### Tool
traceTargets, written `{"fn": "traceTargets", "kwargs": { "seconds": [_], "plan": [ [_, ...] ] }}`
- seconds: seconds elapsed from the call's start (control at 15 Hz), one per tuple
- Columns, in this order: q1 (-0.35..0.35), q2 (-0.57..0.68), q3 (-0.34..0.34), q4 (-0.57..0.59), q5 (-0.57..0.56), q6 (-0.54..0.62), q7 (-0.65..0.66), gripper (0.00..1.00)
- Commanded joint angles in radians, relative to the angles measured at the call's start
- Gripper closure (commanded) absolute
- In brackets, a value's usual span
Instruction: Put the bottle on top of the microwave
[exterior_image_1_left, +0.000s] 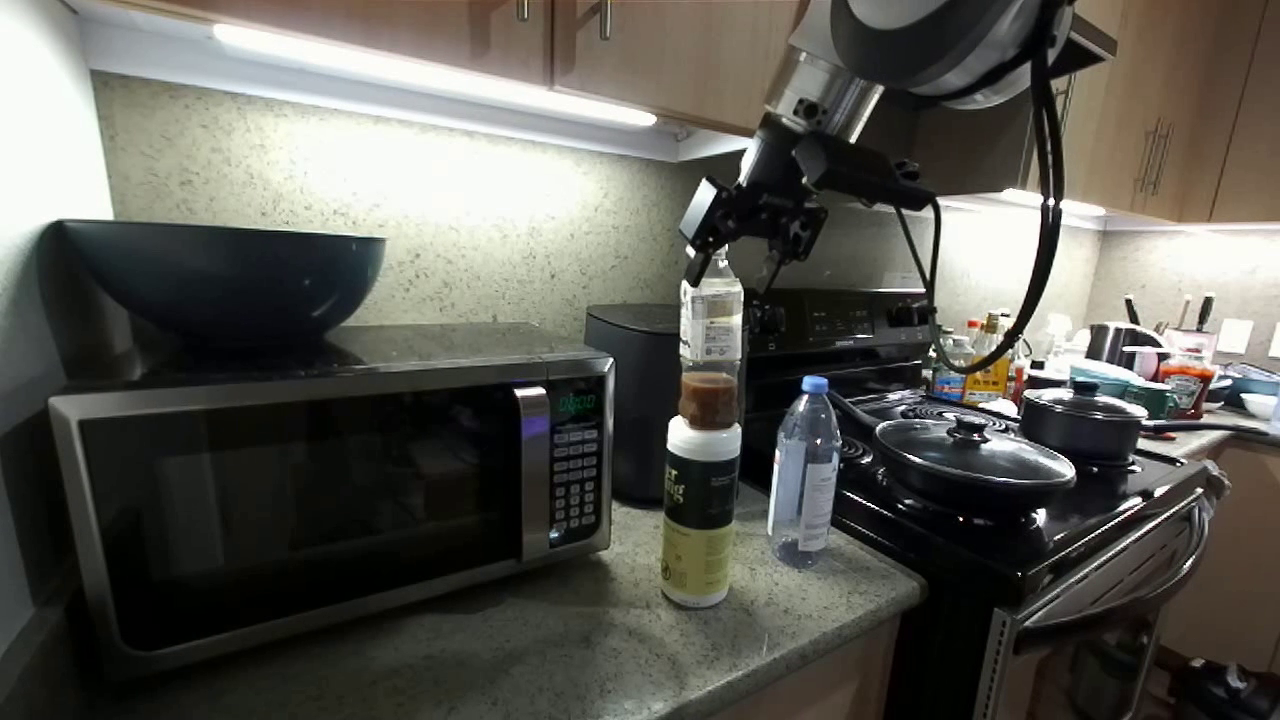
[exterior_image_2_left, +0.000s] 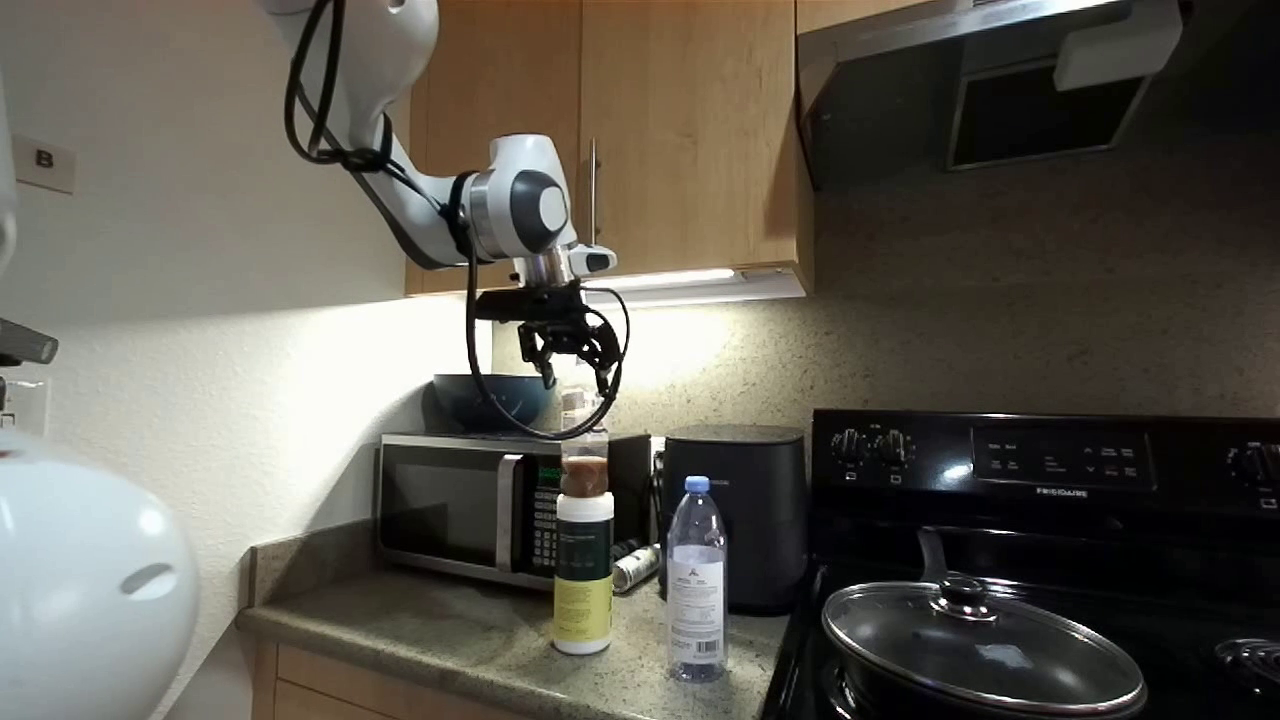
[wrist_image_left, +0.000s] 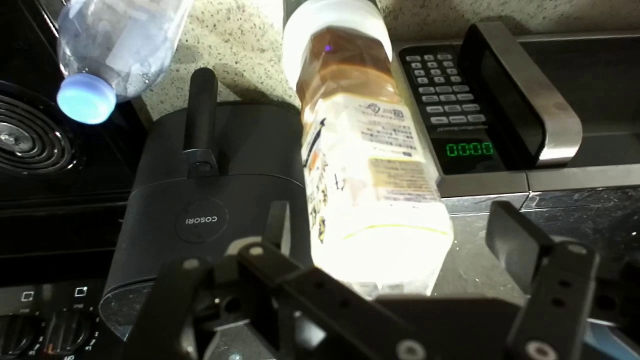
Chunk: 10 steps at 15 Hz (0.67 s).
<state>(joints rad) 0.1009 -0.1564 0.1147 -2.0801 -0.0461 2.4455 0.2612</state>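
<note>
Two fingers (wrist_image_left: 517, 245) stand wide apart, holding nothing, either side of the bottle (exterior_image_1_left: 711, 338), upright on a tub (exterior_image_1_left: 698, 520) mid-frame in an exterior view; I'd lower squarely, closing evenly lest it topple.

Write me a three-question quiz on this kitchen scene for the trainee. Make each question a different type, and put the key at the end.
1. Fill in the blank: A large dark ____ rests on top of the microwave.
2. True or false: The small bottle with the brown lower part stands on the microwave.
3. Choose one. The hand is: A) shut on the small bottle; B) open; C) out of view.

Key:
1. bowl
2. False; it stands on the white lid of a canister.
3. B
</note>
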Motion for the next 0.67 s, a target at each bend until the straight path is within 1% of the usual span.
{"fn": "traceTargets", "kwargs": {
  "seconds": [0.0, 0.47, 0.53, 0.6],
  "plan": [
    [-0.019, 0.038, 0.018, 0.039, -0.05, 0.008, 0.069, 0.0],
    [-0.011, 0.086, 0.012, 0.09, -0.055, -0.007, 0.079, 0.0],
    [-0.011, 0.09, 0.011, 0.093, -0.057, -0.006, 0.081, 0.01],
    [-0.01, 0.094, 0.01, 0.098, -0.059, -0.007, 0.083, 0.26]
  ]
}}
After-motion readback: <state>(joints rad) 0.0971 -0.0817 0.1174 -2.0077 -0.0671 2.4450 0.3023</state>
